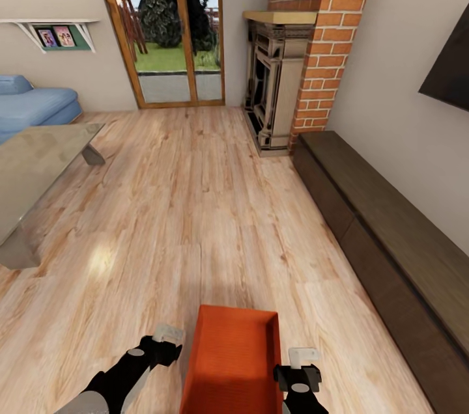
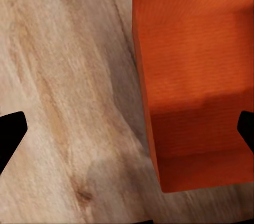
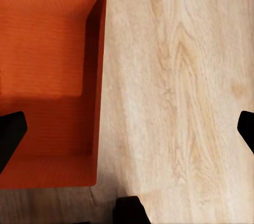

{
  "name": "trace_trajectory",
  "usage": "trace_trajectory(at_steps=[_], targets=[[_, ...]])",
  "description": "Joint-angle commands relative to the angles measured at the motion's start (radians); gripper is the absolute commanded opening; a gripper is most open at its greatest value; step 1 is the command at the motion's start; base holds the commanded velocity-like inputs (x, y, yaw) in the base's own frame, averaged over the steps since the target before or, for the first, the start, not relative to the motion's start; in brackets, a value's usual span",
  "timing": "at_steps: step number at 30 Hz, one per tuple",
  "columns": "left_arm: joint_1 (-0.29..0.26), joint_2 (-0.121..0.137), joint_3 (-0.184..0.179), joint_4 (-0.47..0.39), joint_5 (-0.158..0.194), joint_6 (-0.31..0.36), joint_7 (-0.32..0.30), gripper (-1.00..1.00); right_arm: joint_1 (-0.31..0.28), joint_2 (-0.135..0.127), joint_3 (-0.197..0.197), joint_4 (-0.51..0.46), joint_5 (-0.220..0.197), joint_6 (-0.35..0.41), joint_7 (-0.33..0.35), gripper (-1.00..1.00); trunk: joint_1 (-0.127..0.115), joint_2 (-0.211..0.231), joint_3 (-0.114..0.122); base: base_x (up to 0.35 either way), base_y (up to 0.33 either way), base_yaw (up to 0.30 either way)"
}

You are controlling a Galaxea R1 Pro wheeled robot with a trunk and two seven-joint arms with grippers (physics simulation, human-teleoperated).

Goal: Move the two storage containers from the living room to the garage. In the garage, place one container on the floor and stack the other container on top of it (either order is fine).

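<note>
wrist views downward, sharing bin [image 2: 196, 86]

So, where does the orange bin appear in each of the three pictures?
Head view: the orange bin sits at the bottom centre, on the wood floor, between the left gripper and the right gripper.
Left wrist view: the bin takes the right half, with floor beside it.
Right wrist view: the bin takes the left half.
Shared landmark: the light wood floor along the bin's wall.
</note>
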Motion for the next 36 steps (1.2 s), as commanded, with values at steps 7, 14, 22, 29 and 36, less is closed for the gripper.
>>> trace_trajectory(at_steps=[7, 14, 22, 29, 36], targets=[[-0.005, 0.0, 0.005, -0.001, -0.008, 0.001, -0.012, 1.0, 0.0, -0.001, 0.003, -0.003, 0.004, 0.009, -0.007, 1.0, 0.0, 0.0, -0.003, 0.023, 0.0, 0.0], [-0.005, 0.0, 0.011, 0.004, -0.005, -0.001, -0.1, 1.0, 0.0, -0.001, 0.002, -0.004, 0.004, 0.007, -0.007, 1.0, 0.0, 0.0, -0.01, 0.003, 0.0, 0.0], [-0.005, 0.0, 0.013, 0.009, 0.015, 0.006, -0.178, 1.0, 0.0, -0.001, 0.003, -0.004, -0.021, 0.007, -0.007, 1.0, 0.0, 0.0, -0.012, 0.0, 0.0, 0.0], [-0.005, -0.001, 0.014, 0.01, 0.073, 0.008, -0.232, 1.0, 0.0, -0.001, 0.003, -0.004, -0.025, 0.007, -0.007, 1.0, 0.0, 0.0, -0.012, 0.0, 0.0, 0.0], [-0.005, -0.001, 0.014, 0.009, 0.165, 0.004, -0.239, 1.0, 0.0, -0.001, 0.003, -0.004, -0.026, 0.007, -0.007, 1.0, 0.0, 0.0, -0.012, 0.0, 0.0, 0.0]])
